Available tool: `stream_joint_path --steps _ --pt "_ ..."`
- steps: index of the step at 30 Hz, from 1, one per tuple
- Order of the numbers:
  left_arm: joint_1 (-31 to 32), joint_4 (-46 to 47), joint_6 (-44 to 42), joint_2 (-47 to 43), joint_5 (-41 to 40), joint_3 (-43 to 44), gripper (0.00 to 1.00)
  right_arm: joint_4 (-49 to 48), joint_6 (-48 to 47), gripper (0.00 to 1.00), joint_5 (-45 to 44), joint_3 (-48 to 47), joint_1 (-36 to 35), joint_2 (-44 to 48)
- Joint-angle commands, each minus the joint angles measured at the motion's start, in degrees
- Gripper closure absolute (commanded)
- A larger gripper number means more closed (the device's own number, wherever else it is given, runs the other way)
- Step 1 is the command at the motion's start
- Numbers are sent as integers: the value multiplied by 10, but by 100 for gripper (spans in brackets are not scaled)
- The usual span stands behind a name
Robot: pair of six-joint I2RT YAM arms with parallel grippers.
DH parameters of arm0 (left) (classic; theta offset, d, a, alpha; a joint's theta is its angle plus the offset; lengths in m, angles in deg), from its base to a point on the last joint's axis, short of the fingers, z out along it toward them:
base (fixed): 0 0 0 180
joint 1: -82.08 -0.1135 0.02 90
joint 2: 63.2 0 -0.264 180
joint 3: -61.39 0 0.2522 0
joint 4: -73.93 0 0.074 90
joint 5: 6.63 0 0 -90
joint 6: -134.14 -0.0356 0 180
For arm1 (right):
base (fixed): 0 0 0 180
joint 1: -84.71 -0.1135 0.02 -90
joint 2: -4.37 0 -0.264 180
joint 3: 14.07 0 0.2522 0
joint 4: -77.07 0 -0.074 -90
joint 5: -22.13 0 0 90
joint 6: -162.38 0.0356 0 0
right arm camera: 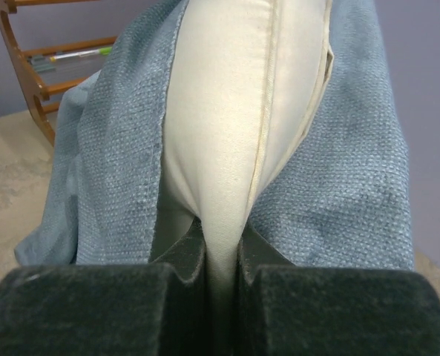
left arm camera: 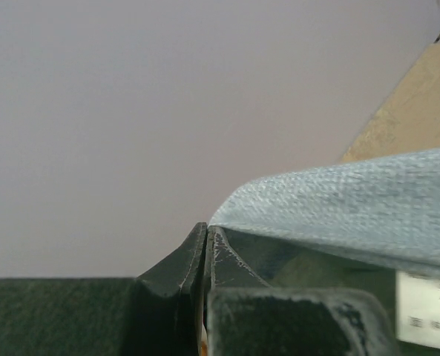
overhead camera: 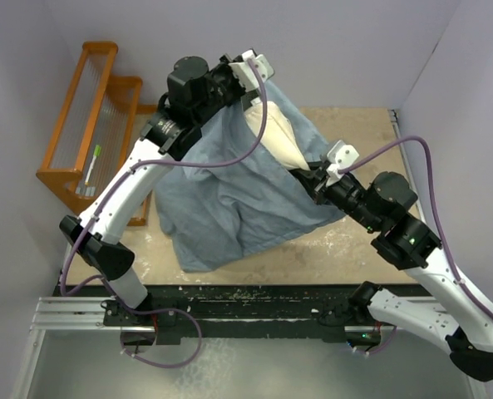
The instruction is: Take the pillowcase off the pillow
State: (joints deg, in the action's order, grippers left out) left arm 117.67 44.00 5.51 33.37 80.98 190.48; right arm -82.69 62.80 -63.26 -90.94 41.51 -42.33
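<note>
The left pincer (left arm camera: pixel 205 233) pinches the pillowcase (overhead camera: pixel 229 199), the right pincer (right arm camera: pixel 222 237) clamps the pillow (right arm camera: pixel 220 111); pulling apart could slip either thin grip.

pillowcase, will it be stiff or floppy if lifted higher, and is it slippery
Probably floppy: the pillowcase hangs in loose folds below the left gripper. Likely light, since that small pinch at one edge holds up much of it. Its coarse weave looks grippy rather than slick, so it may drag on the pillow.
</note>
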Motion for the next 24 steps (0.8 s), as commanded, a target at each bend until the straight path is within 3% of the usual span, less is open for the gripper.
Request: stream_joint_path --steps 1,9,10,13,15,18,20,24 --pt "-94 124 11 -36 -186 -42 100 16 40 100 -2 0 -19 53" --pt "-95 108 77 -175 -157 -307 99 -18 73 100 -143 -7 -17 22" --pt "-95 102 86 -194 -139 -331 89 -26 75 100 -143 -5 -17 18" --pt "-95 42 116 -232 -56 -331 32 -54 71 100 -133 -1 -17 10" --pt "-98 -19 129 -242 9 -285 14 -68 56 100 -127 -5 -17 1" --pt "-100 -107 123 -236 129 -171 0 -75 26 100 -128 -35 -16 -31" --pt "-100 -211 123 -189 213 -33 1 -83 8 100 -119 -68 -12 -55" --pt "-100 -445 116 -29 350 355 1 -115 -62 100 -42 -99 -10 -90"
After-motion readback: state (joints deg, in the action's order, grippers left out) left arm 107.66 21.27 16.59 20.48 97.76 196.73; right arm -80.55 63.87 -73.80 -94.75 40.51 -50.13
